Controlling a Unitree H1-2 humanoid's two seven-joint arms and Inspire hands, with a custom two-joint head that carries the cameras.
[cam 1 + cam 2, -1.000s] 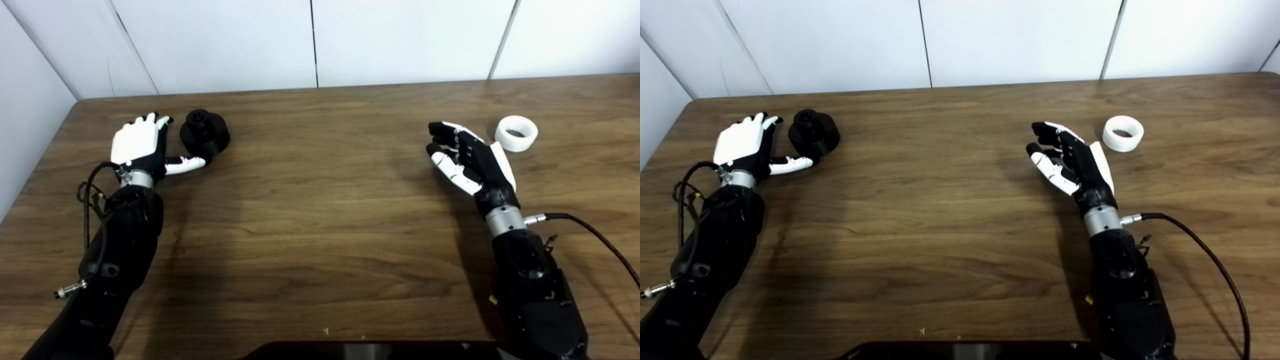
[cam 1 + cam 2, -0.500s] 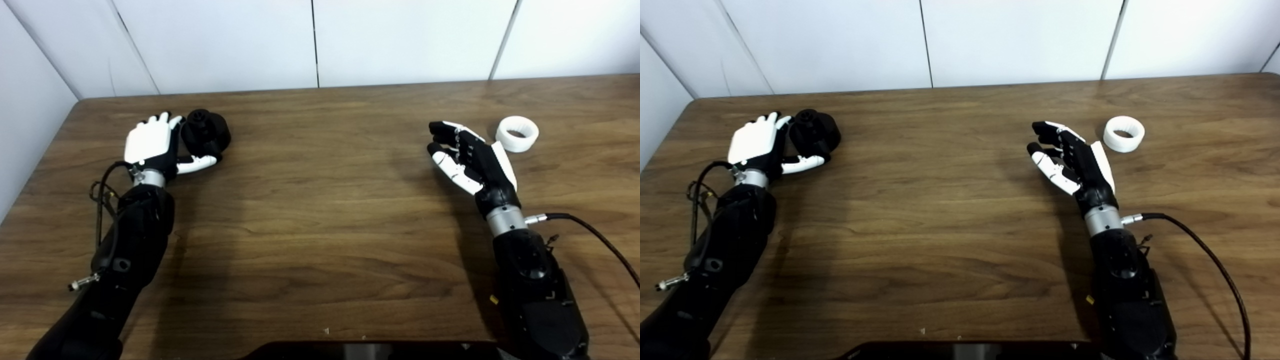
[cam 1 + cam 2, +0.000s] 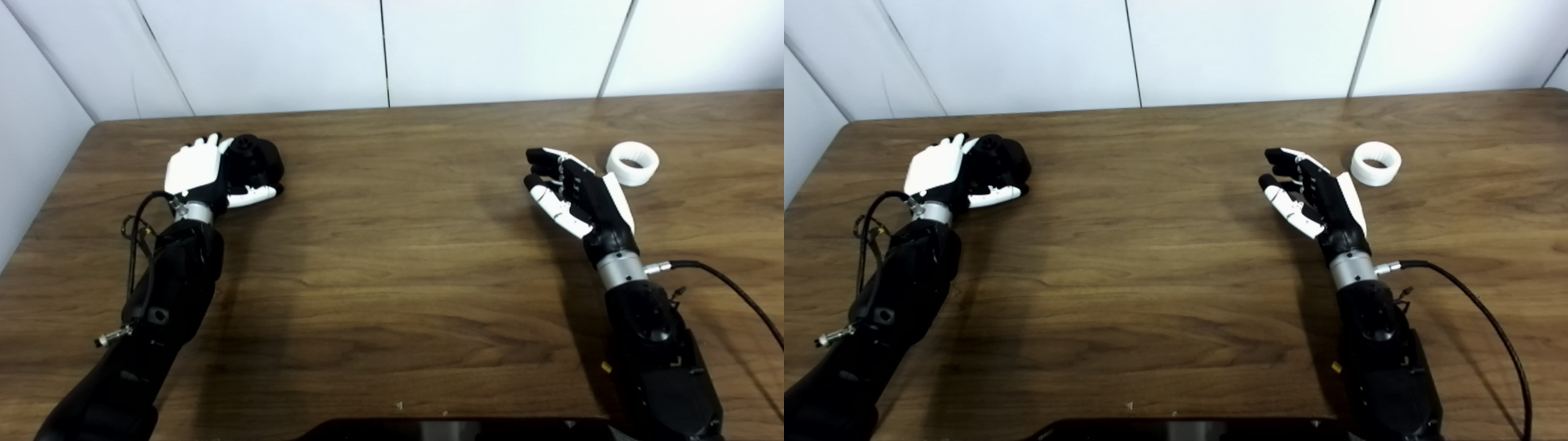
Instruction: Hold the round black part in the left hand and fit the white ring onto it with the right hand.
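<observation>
The round black part sits on the wooden table at the far left. My left hand is pressed against its left side, with the thumb lying along its near side and the fingers behind it; the hand is still open around it. The white ring lies on the table at the far right. My right hand is open and empty, palm turned left, a short way left of and nearer than the ring, not touching it.
A black cable runs from my right wrist off the right edge. A dark flat object lies at the table's near edge. White wall panels stand right behind the table's far edge.
My left hand has moved right until it reached the black part and cupped it, and the part has shifted slightly. My right hand and the ring have stayed in place.
</observation>
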